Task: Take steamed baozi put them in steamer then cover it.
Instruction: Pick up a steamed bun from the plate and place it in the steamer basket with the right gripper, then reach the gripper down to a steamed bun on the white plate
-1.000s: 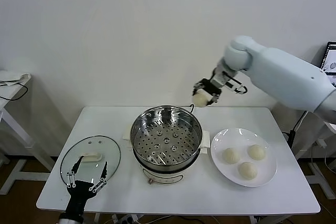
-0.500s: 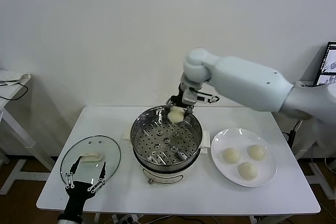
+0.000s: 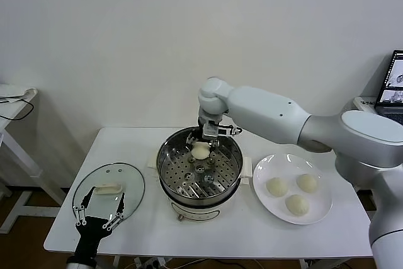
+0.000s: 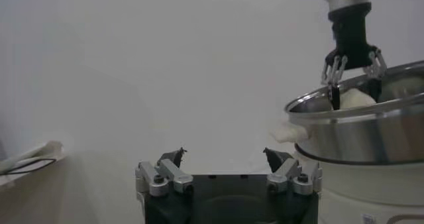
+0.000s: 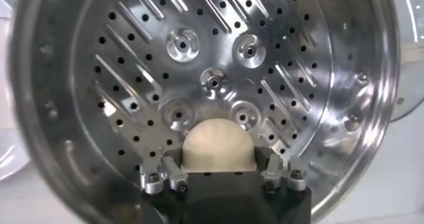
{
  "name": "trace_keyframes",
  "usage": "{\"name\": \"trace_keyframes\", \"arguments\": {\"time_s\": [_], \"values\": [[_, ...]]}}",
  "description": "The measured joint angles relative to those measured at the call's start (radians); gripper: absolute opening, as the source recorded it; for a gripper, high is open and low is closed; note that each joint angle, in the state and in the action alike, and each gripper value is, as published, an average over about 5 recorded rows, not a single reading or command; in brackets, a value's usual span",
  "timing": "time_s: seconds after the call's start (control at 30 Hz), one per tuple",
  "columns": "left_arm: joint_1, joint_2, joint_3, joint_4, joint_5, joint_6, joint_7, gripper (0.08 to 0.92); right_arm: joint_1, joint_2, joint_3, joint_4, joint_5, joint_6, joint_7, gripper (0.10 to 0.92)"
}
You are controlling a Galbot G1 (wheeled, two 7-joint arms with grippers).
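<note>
Inside the steamer, over the far side of its perforated steel tray, my right claw was clamped on one steamed baozi, a smooth cream-white bun; in the right wrist view it sat between my fingers above the dimpled, hole-punched metal. Shiny pot wall ringed the claw all round. On the white desk, just right of the steamer, a flat white plate carried three more matte buns. Left of the steamer lay the cover, clear glass, metal rim, cream oblong handle. My left claw hung over its near edge, fingers wide apart, nothing in them.
</note>
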Motion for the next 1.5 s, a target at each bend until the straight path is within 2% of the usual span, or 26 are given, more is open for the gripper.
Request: {"name": "trace_keyframes", "arguments": {"time_s": [0.2,0.4,0.6,0.93,1.17,1.5], "values": [[0.000,0.000,-0.005,0.000,-0.003,-0.001,0.000,0.823,0.003,0.004,0.006,-0.005,0.000,0.002,-0.006,0.815],[-0.003,0.002,-0.006,0.002,-0.004,-0.001,0.000,0.823,0.051,-0.054,0.005,0.061,0.082,-0.052,-0.054,0.822],[-0.011,0.006,0.001,0.003,-0.004,0.001,0.000,0.823,0.149,-0.196,-0.029,0.137,0.274,-0.219,-0.091,0.823],[-0.019,0.009,0.014,0.005,0.000,0.000,0.000,0.823,0.218,-0.478,-0.158,0.172,0.572,-0.563,-0.080,0.823],[-0.016,0.004,0.013,0.003,0.002,0.000,-0.001,0.823,0.156,-0.601,-0.221,0.199,0.656,-0.712,-0.030,0.823],[-0.011,-0.002,0.008,0.010,0.003,-0.002,-0.001,0.823,0.025,-0.657,-0.232,0.202,0.679,-0.824,0.063,0.823]]}}
